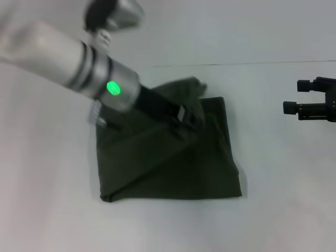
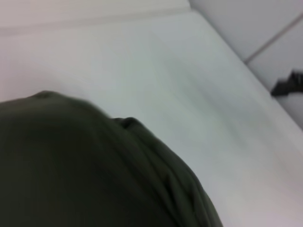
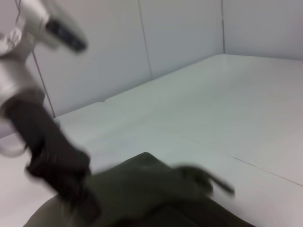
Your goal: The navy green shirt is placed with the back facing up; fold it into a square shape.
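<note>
The navy green shirt lies partly folded on the white table, plain side showing, with one layer pulled diagonally across it and a bunched part at its far edge. My left gripper reaches over the shirt's far half and is shut on that lifted layer. The cloth fills the near part of the left wrist view. The right wrist view shows the shirt and my left arm over it. My right gripper hangs open and empty off to the right, clear of the shirt.
The white table spreads around the shirt, with its far edge meeting a pale wall. My right gripper also shows far off in the left wrist view.
</note>
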